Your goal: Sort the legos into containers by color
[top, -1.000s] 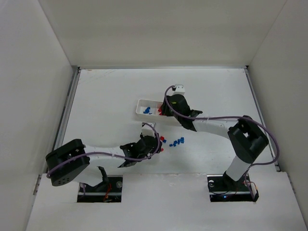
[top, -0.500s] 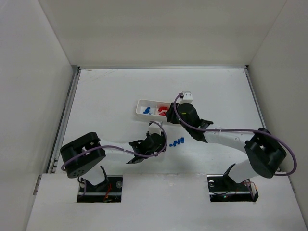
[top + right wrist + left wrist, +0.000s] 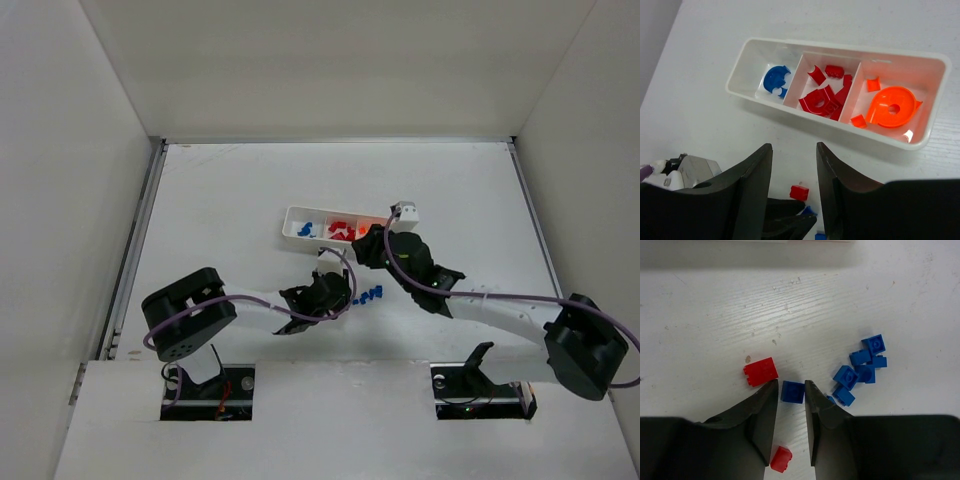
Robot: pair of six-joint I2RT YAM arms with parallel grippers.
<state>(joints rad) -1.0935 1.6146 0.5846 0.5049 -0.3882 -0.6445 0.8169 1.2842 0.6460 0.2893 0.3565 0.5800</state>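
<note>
The white three-part tray (image 3: 842,126) holds a blue rounded piece (image 3: 776,80) at the left, several red pieces (image 3: 824,95) in the middle and orange pieces (image 3: 890,106) at the right. It also shows in the top view (image 3: 291,215). My left gripper (image 3: 791,385) is low on the table, slightly open, its tips on either side of a blue brick (image 3: 792,392). A red brick (image 3: 760,372) lies by the left tip. A small red brick (image 3: 780,459) lies under the jaws. Several blue bricks (image 3: 862,370) cluster to the right. My right gripper (image 3: 794,148) is open and empty, above the table in front of the tray.
In the top view the left gripper (image 3: 343,290) and right gripper (image 3: 366,248) are close together, with the blue bricks (image 3: 371,295) just right of the left one. White walls close in the table on three sides.
The right gripper has drawn back from over the tray, to the right and nearer. The left arm has reached further right, bringing its gripper to the loose bricks.
</note>
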